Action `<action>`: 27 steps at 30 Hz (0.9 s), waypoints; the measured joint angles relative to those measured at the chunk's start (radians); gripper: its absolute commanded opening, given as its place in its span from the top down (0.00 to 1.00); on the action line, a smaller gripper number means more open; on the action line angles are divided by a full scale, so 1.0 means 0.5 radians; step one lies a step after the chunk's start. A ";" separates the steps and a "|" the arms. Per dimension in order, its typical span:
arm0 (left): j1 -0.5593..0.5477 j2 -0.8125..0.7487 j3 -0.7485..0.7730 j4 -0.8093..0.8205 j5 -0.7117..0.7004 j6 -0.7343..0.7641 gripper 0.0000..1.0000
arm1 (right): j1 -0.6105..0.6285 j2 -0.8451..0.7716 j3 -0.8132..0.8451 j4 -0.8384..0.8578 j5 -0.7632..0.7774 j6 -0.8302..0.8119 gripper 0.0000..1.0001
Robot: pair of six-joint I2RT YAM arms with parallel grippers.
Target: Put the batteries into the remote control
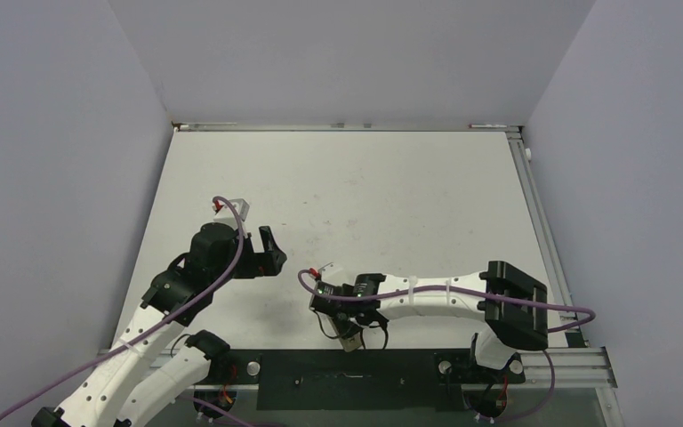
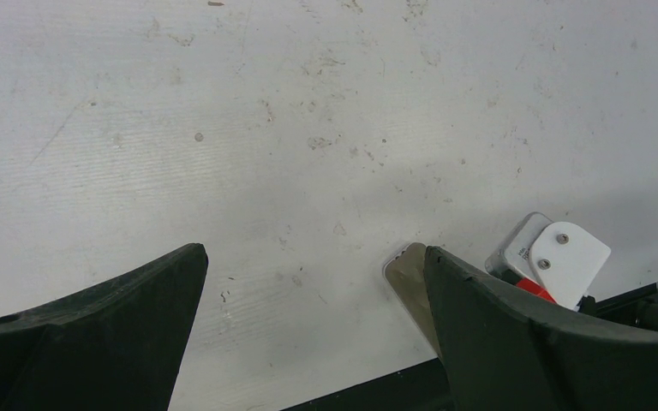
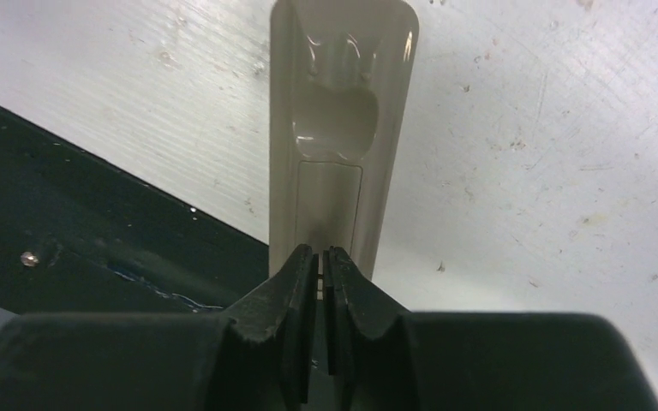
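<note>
The remote control (image 3: 343, 128) is lying back-up on the counter (image 3: 548, 171), extending straight away from the right tool (image 3: 320, 255), whose fingers are sitting almost together at its near end. The left tool (image 2: 313, 253) is hovering beside it, fingers spread wide apart.

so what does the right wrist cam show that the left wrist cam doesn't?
Right wrist only: the back of the slim greyish-beige plastic remote control with its outlined cover panel, and the right hand nearly closed at its near end. Left wrist only: the left hand wide open and a white screwed bracket. Both: the scuffed white table, the black edge strip, part of the remote.
</note>
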 measured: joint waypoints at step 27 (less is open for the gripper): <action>0.026 0.031 0.000 0.005 0.018 0.000 0.04 | -0.023 -0.146 -0.003 0.069 0.154 0.050 0.13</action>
